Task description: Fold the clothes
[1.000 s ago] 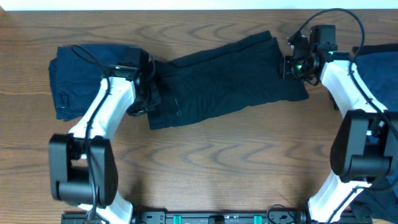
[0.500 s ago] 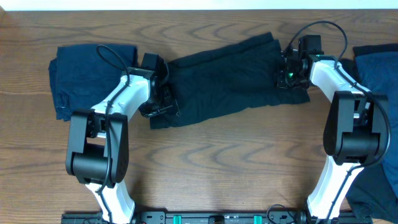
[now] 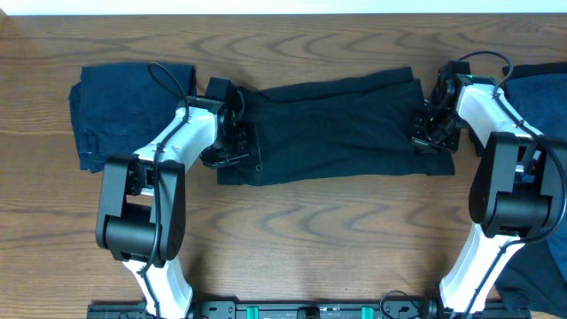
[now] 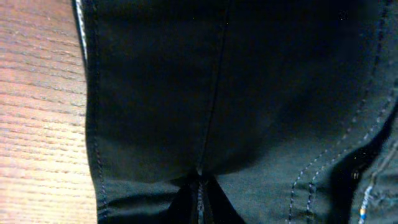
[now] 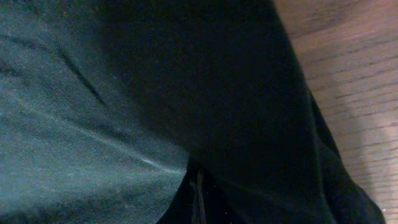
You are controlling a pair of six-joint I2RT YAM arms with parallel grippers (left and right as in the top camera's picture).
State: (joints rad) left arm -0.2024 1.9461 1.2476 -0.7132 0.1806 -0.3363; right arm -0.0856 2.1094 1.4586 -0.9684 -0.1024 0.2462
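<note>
The black shorts (image 3: 337, 128) lie spread flat across the far middle of the table (image 3: 310, 239); the left gripper (image 3: 237, 142) is clamped on their left end, the right gripper (image 3: 431, 133) on their right end. A folded navy pile (image 3: 120, 111) sits just left of them; more navy cloth (image 3: 542, 93) lies at the right edge.
</note>
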